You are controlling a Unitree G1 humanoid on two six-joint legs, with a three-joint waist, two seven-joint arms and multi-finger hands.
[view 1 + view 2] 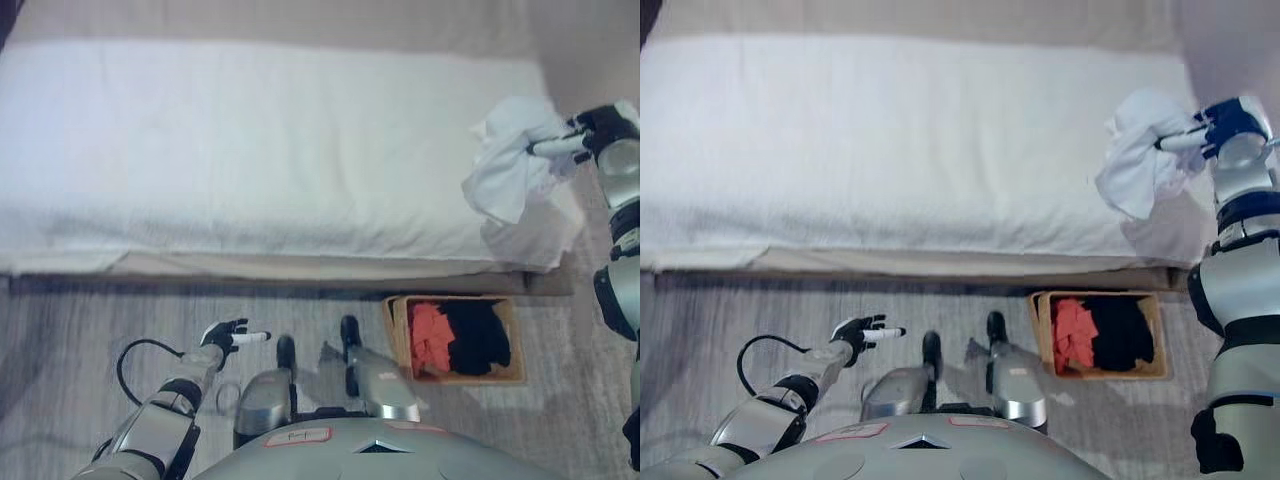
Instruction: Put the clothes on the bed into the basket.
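A white garment (510, 165) hangs bunched above the bed's right end, pinched in my right hand (590, 135). The bed (250, 150) has a white cover and no other clothes showing on it. On the floor in front of the bed's right part stands a wooden basket (398, 335) holding a red garment (430, 338) and a black garment (478, 335). My left hand (228, 337) hovers low over the floor at the lower left, fingers relaxed and holding nothing.
The bed's front edge (300, 265) runs across the view, with grey wood-pattern floor (90, 340) in front of it. The basket sits close to the bed frame, below and left of the hanging white garment.
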